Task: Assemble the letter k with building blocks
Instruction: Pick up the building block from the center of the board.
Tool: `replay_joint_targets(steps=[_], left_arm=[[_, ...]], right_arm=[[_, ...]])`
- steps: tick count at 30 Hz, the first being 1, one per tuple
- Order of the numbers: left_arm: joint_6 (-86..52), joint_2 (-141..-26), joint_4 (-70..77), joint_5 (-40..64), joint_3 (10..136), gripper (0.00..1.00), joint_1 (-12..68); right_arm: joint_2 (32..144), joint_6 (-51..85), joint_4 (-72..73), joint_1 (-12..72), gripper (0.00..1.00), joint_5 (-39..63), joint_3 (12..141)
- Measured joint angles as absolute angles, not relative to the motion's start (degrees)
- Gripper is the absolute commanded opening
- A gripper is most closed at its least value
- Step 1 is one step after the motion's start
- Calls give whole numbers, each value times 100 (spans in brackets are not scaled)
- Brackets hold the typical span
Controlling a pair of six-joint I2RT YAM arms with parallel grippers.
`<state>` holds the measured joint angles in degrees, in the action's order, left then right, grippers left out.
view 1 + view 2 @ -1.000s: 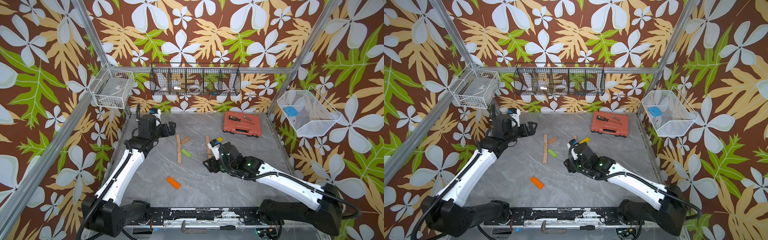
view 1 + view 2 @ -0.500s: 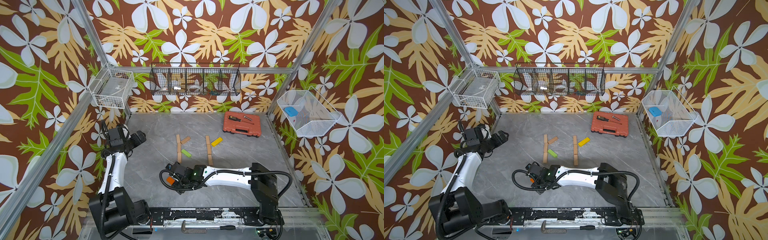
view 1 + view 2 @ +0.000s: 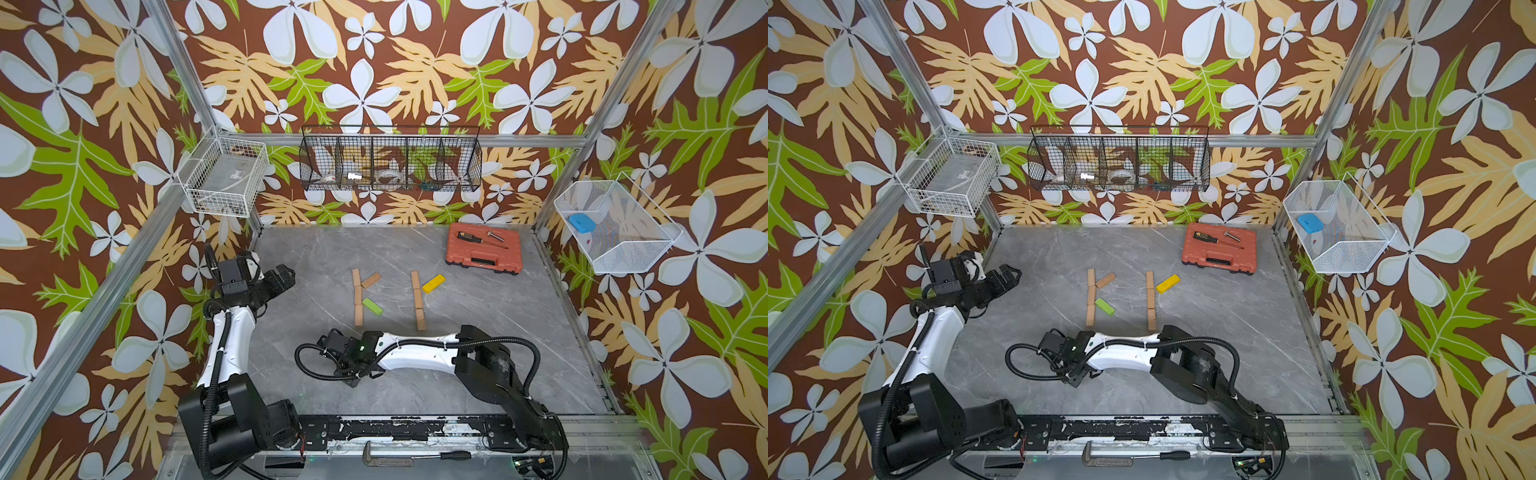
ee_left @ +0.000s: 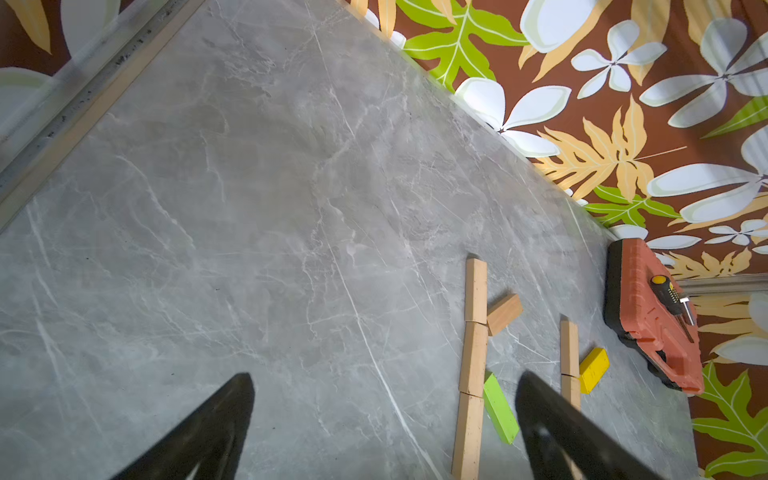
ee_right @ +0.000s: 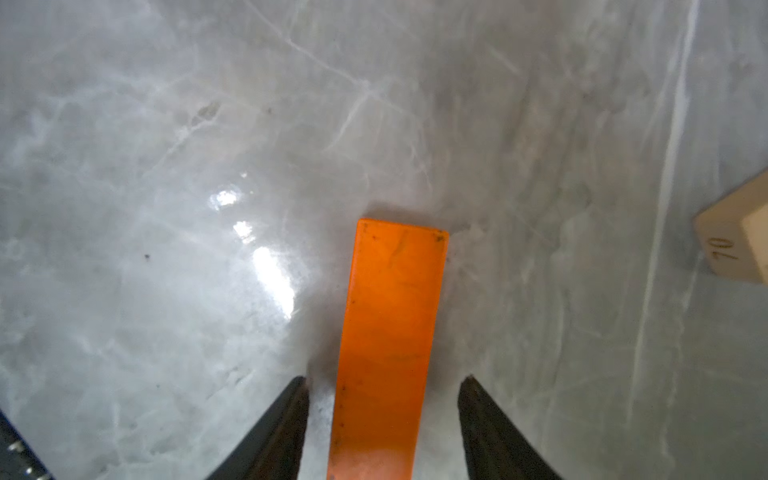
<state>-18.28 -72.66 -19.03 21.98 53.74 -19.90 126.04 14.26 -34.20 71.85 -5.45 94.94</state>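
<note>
The orange block (image 5: 390, 332) looks light, stiff and smooth, best pinched across its long sides; the right gripper (image 5: 384, 379) straddles it half-open, not touching; the left gripper (image 4: 386, 375) gapes wide, empty.

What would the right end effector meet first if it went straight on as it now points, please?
Probably the orange block, lying between the open fingers of the right end effector; depth is unclear; the table might come first.
</note>
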Motion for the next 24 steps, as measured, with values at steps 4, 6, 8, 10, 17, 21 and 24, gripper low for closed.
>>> replay_joint_targets(steps=[4,6,8,10,17,21,24], left_arm=[[-1828,-7277,-1903,2215,5374,100,-1988],[-1828,-7284,-1905,2220,5371,100,-1988],[-1828,-7293,-1903,2235,5367,100,-1988],[-1828,-7310,-1903,2239,5365,100,-1988],[-1828,-7328,-1900,2344,5347,100,-1988],[-1826,-7273,-1892,2541,5297,100,-1802],[-1763,-7172,-1828,2687,5297,99,-1398]], right_arm=[[12628,1389,-3417,7185,38,-600,9500],[12626,1376,-3398,7185,29,-611,9483],[12586,1345,-3350,7185,23,-624,9426],[12527,1306,-3343,7181,20,-648,9371],[11856,1100,-3299,7039,17,-799,9043],[11172,856,-3212,6779,16,-902,8661],[10591,620,-3109,6464,16,-974,8274]])
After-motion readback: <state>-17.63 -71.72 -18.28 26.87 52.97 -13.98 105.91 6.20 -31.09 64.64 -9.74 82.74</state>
